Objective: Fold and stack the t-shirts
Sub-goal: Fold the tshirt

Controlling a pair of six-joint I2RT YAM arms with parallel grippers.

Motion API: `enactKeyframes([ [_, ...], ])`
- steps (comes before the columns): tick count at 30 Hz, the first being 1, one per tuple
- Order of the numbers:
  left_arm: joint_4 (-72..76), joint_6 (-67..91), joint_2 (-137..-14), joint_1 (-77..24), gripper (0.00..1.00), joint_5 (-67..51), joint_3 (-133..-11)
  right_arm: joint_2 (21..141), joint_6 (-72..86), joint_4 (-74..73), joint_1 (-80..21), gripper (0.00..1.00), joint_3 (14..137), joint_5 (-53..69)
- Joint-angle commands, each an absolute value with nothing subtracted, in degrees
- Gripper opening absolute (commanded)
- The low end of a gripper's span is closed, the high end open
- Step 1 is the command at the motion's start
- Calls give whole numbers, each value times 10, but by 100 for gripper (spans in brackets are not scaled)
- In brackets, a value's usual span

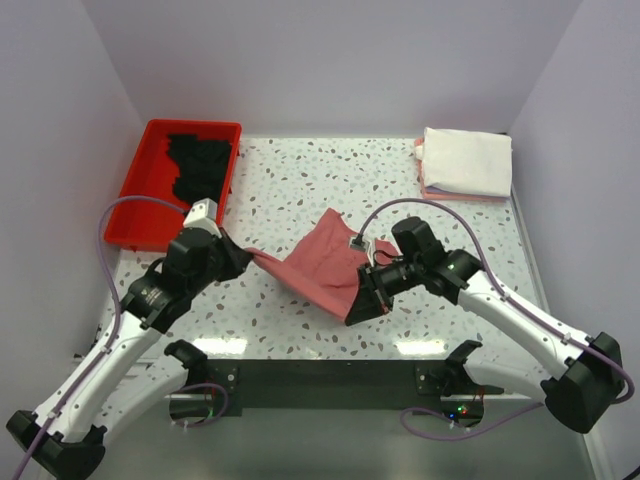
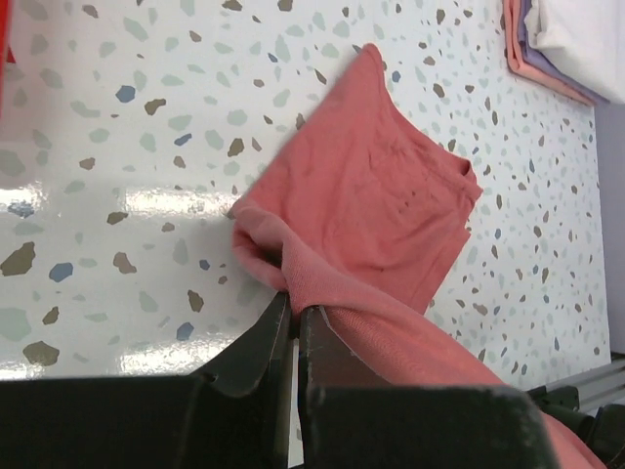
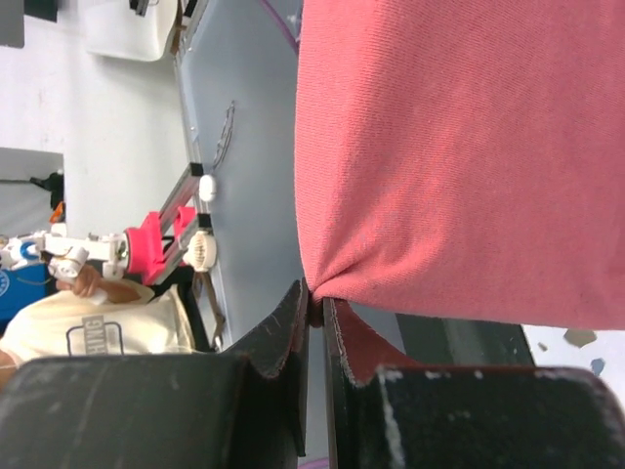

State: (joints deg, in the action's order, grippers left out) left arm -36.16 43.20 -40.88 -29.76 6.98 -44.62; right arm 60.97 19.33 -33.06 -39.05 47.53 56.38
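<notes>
A dusty-rose t-shirt (image 1: 322, 262) is stretched between my two grippers over the middle of the table, and its far part rests on the tabletop. My left gripper (image 1: 250, 256) is shut on a bunched edge at the shirt's left end. In the left wrist view, cloth (image 2: 381, 195) is pinched at the gripper (image 2: 293, 311) and drapes over the right finger. My right gripper (image 1: 353, 316) is shut on the near right edge and holds it up. In the right wrist view the shirt (image 3: 459, 147) hangs from the pinch at the gripper (image 3: 317, 301). Folded t-shirts (image 1: 465, 163) are stacked at the back right, a white one on top of pinkish ones.
A red plastic tray (image 1: 140, 215) with black pieces (image 1: 200, 163) in it stands at the back left, just beyond the left arm. The folded stack (image 2: 571, 39) also shows at the top right of the left wrist view. White walls enclose the speckled table (image 1: 300, 180) on three sides.
</notes>
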Motion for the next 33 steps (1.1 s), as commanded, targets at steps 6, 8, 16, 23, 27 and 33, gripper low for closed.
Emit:
enactKeyframes([
  [6, -357, 441, -428, -290, 0, 207, -482, 628, 214, -264, -393, 0, 447, 512],
  [8, -359, 440, -439, -290, 0, 214, -482, 634, 218, -258, -392, 0, 450, 526],
  [16, -347, 457, -464, -290, 0, 233, -485, 642, 239, -222, -374, 0, 430, 534],
  [23, -283, 442, -516, -290, 0, 219, -502, 633, 231, -214, -282, 0, 426, 504],
  [27, -252, 432, -572, -289, 0, 206, -527, 638, 210, -232, -265, 0, 429, 463],
  [33, -212, 417, -669, -289, 0, 195, -579, 643, 245, -163, -246, 0, 403, 390],
])
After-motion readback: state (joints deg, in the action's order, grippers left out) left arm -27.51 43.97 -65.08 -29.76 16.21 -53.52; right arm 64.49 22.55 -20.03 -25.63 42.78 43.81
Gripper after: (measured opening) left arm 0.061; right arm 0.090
